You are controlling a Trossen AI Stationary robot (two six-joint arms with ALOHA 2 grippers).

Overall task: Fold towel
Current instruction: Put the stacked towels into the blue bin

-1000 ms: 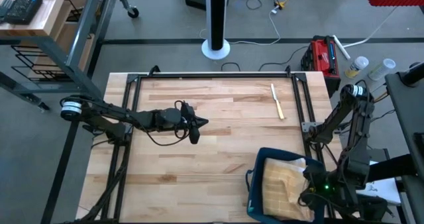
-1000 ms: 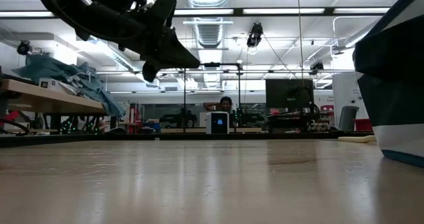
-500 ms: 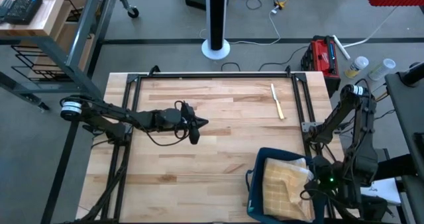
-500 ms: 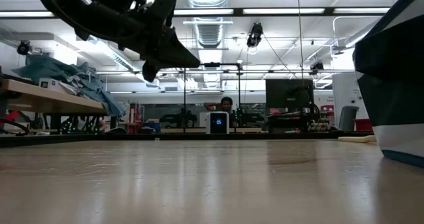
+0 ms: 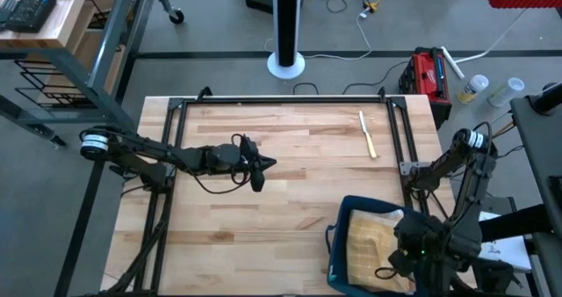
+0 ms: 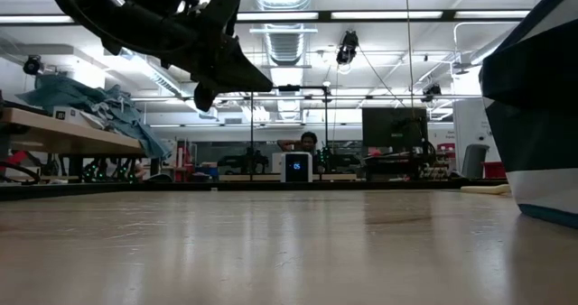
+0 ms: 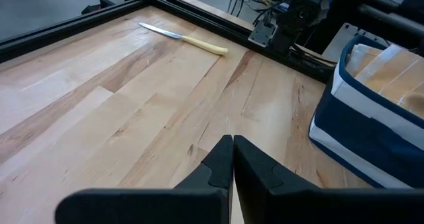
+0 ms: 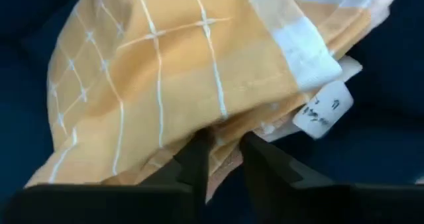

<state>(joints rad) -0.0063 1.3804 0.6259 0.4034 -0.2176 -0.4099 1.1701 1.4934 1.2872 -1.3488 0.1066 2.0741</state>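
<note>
The orange checked towel [image 8: 172,71] lies in the blue bin [image 5: 338,244] at the table's near right corner. The right gripper [image 8: 222,159] seems pinched on its folds. Its white tag [image 8: 322,109] is unreadable. The left gripper [image 5: 257,173] hovers mid-table, fingers together.

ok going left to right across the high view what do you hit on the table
left tool hovering over the bare wood → yellow-handled knife near the far edge → blue basket with the yellow checked towel inside → right tool down in the basket on the towel
</note>
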